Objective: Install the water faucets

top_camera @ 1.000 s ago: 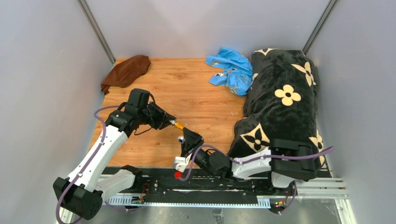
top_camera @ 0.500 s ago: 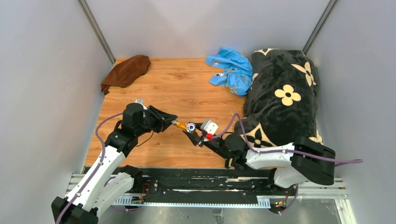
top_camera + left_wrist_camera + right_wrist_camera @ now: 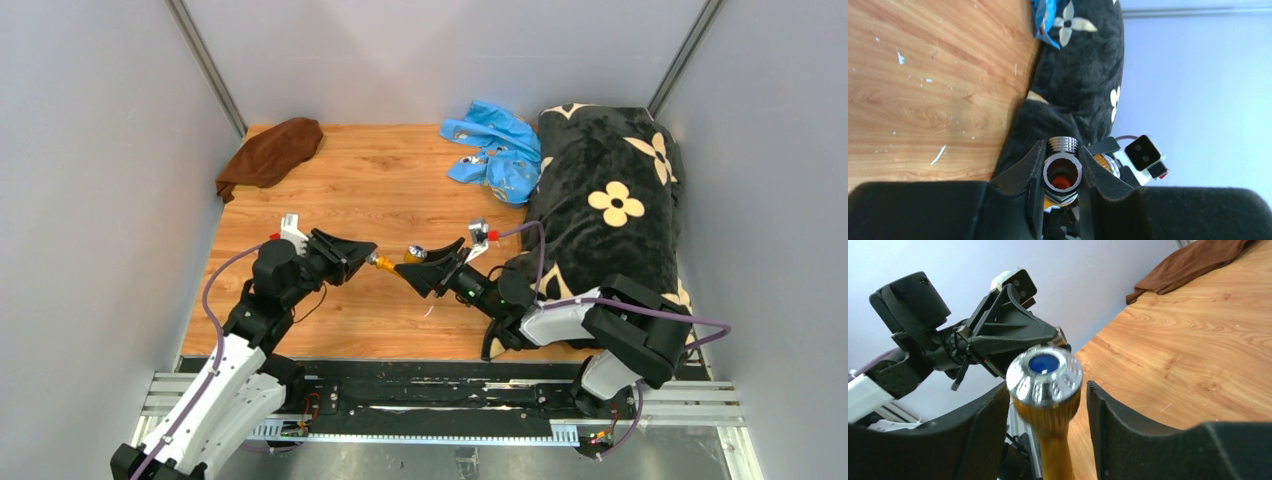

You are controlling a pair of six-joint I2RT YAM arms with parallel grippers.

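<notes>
My left gripper [image 3: 360,259] is shut on the silver threaded end of the orange faucet, held above the wooden table. In the left wrist view the faucet [image 3: 1063,161] sits clamped between my fingers, its open bore facing the camera with orange inside and a threaded end on top. My right gripper [image 3: 410,274] faces it from the right and is opening around the faucet's handle [image 3: 414,255]. In the right wrist view the handle [image 3: 1044,377] stands between my open fingers with its round silver, blue-centred end up, just in front of the left gripper [image 3: 1015,335].
A bright blue plastic bag [image 3: 495,150] lies at the back centre. A brown cloth [image 3: 272,150] lies in the back left corner. A black flowered blanket [image 3: 610,210] covers the right side. Grey walls close in the wooden table [image 3: 400,190].
My right arm swung up from the front edge and turned its gripper leftward, moving around the faucet. My left gripper shifted slightly and still holds the faucet.
</notes>
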